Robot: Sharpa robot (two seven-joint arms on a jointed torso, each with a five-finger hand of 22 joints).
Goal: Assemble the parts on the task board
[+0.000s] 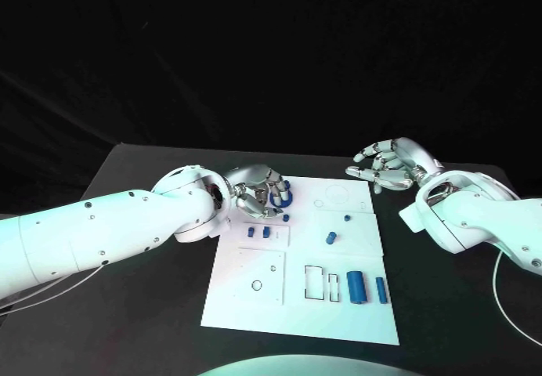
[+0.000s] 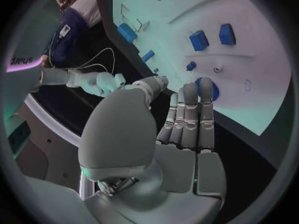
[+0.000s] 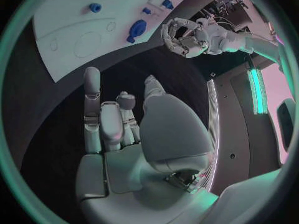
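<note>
Black worktop (image 1: 135, 168) carried the task board (image 1: 296, 317); left hand (image 1: 260, 193) hovered above a blue round part, not yet touching it, seating next; right hand (image 1: 388, 164) hovered curled, empty.

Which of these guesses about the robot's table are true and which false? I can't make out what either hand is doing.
1. The left hand is over the far left part of the task board, by a blue round part. True.
2. The right hand holds a blue part. False: it holds nothing, and hangs beyond the board's far right corner.
3. Two long blue parts lie on the board's near right area. True.
4. The board is black. False: it is white, on a black table.
</note>
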